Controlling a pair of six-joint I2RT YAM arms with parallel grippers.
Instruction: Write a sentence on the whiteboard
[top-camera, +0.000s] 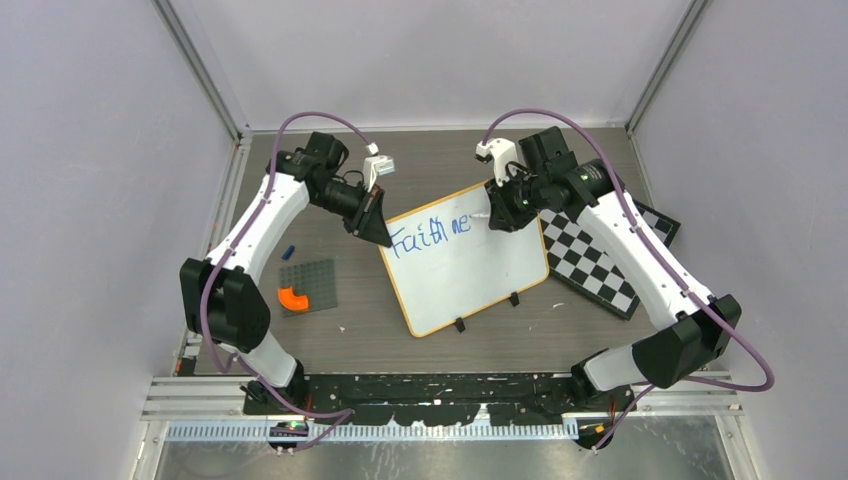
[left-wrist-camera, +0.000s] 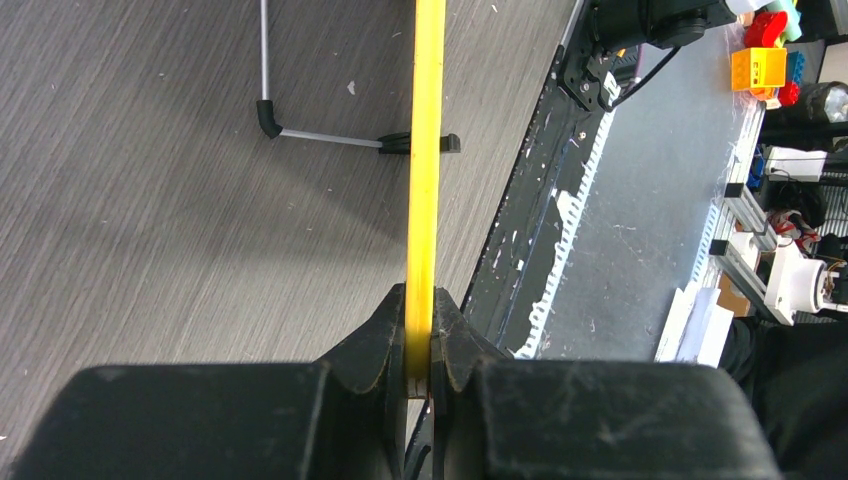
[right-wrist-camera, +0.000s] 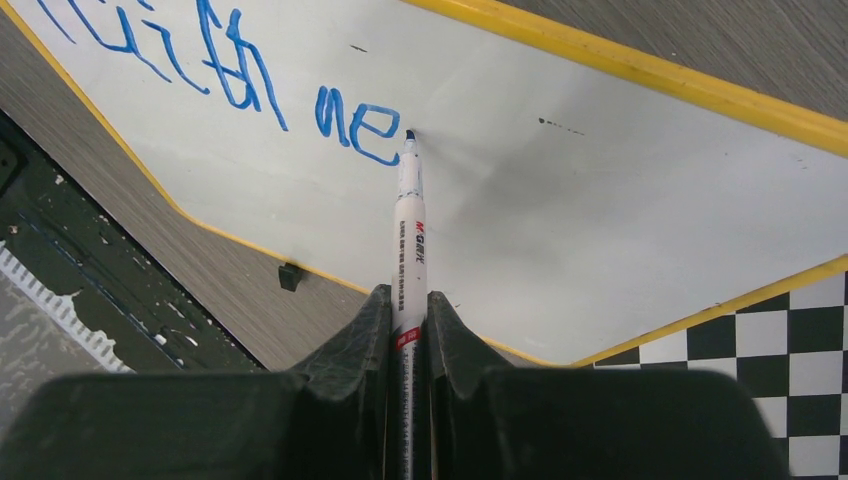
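Grey wood-grain table with the whiteboard (top-camera: 470, 275) at its centre, a sentence partly written.
Left of it, well apart, lie a grey baseplate (top-camera: 310, 280) and an orange piece (top-camera: 293, 298). The left gripper (left-wrist-camera: 420, 308) pinches the board's yellow frame, steadying it. The right gripper (right-wrist-camera: 408, 300) clamps a marker (right-wrist-camera: 408, 215), its tip on the surface just after the blue writing (right-wrist-camera: 355, 125). The next move, I judge, is more letters rightward; the checkered board (top-camera: 600, 262) just beside the right edge should not interfere.
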